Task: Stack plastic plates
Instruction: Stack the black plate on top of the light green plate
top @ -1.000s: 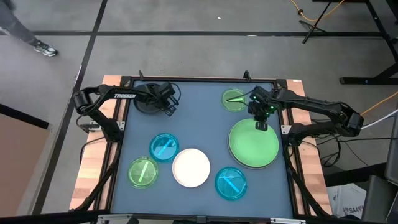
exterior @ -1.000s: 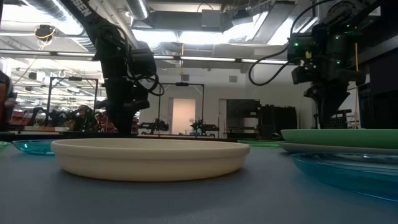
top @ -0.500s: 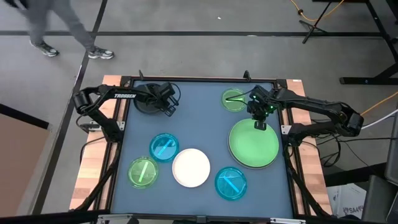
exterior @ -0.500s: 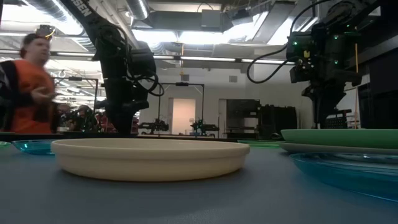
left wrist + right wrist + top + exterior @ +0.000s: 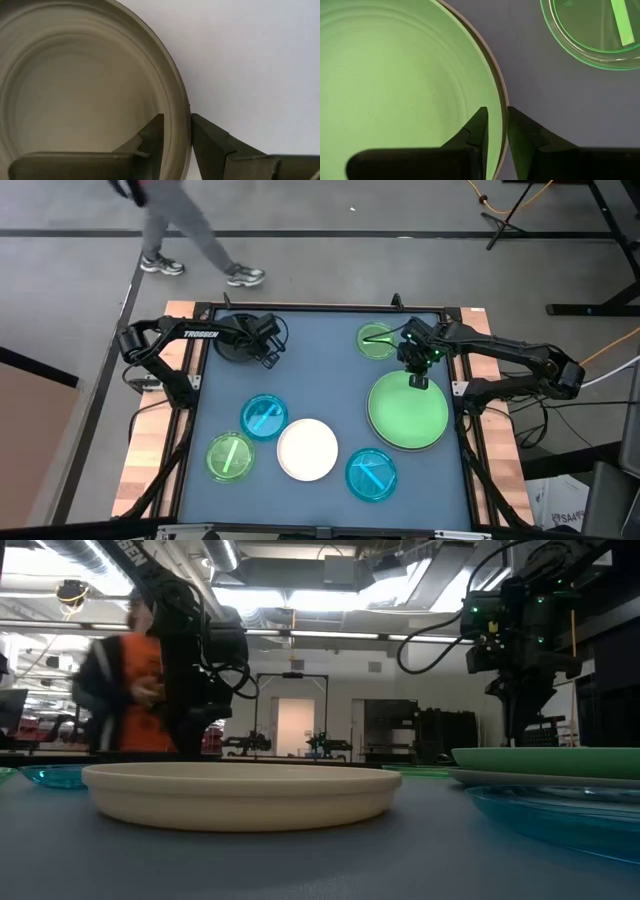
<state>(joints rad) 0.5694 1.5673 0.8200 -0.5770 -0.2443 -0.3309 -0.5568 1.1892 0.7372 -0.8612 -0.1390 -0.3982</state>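
Bright overhead light; passing person (image 5: 135, 680) perhaps motion-blurred.

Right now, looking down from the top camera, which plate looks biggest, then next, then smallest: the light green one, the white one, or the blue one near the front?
1. Light green plate
2. White plate
3. Blue plate

White plate (image 5: 307, 449) front centre; large plate (image 5: 408, 412) to its right.

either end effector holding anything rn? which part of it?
Neither; both are part open at plate rims. Left end effector straddles the black plate at its rim; right end effector straddles the light green plate rim, with the grey plate's edge beneath.
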